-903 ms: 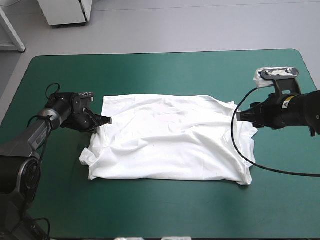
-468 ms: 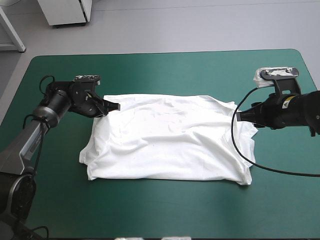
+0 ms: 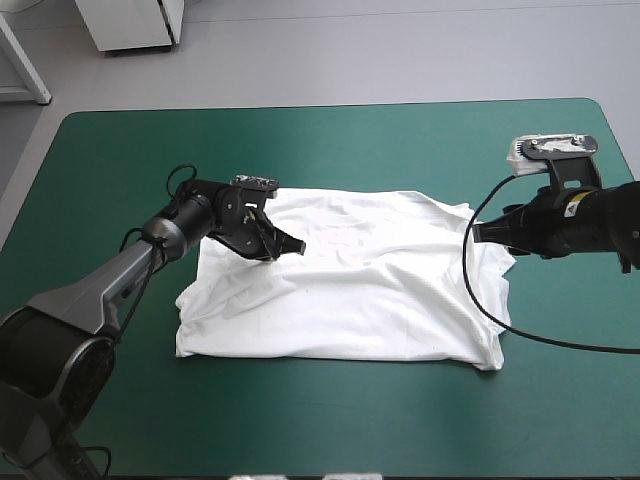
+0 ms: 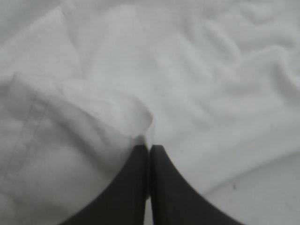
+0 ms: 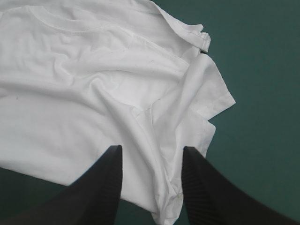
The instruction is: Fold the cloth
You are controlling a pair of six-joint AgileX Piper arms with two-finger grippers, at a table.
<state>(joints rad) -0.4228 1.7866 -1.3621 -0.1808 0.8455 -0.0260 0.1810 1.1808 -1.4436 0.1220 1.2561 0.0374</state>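
- T-shirt (image 3: 350, 290) lay spread (rumpled) across the middle of the teal-green bench (image 3: 300, 430).
- Left jaws pinched together on a hemmed fold over its left part.
- Right jaws stood apart at its right edge.

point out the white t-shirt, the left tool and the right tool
white short-sleeved T-shirt (image 3: 350, 290), high view, middle of the spread cloth
left tool (image 4: 150, 149), black curved fingers, left wrist view, where its shut fingertips pinch a fold
right tool (image 5: 152, 150), right wrist view, midway between its open fingertips, above the shirt
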